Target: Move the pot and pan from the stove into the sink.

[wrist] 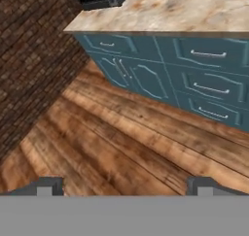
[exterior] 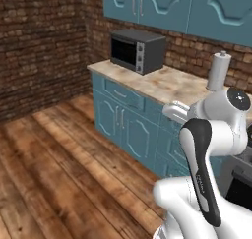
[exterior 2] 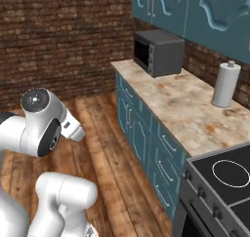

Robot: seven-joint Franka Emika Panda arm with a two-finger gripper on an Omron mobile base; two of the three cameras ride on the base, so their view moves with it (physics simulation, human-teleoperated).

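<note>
My pincer (wrist: 124, 185) stands wide apart and holds nothing, pointed down at the brown plank floor (wrist: 112, 143).

Nearest me in the hand view, the two dark fingertips (wrist: 44, 185) sit far apart over bare boards. Beyond them run the teal cabinet doors and drawers with thin silver handles (wrist: 204, 79), under the mottled beige stone bench (exterior 2: 180, 109). From the right base camera I see the black glass cooktop with a white ring burner on a grey steel range (exterior 2: 229, 175) at the lower right, butted against the bench's near end. Farther along the bench stands an upright white paper-towel roll (exterior 2: 225, 85), then a dark grey boxy microwave (exterior 2: 158, 52) against the red-brown brick wall (exterior 2: 58, 36).
</note>
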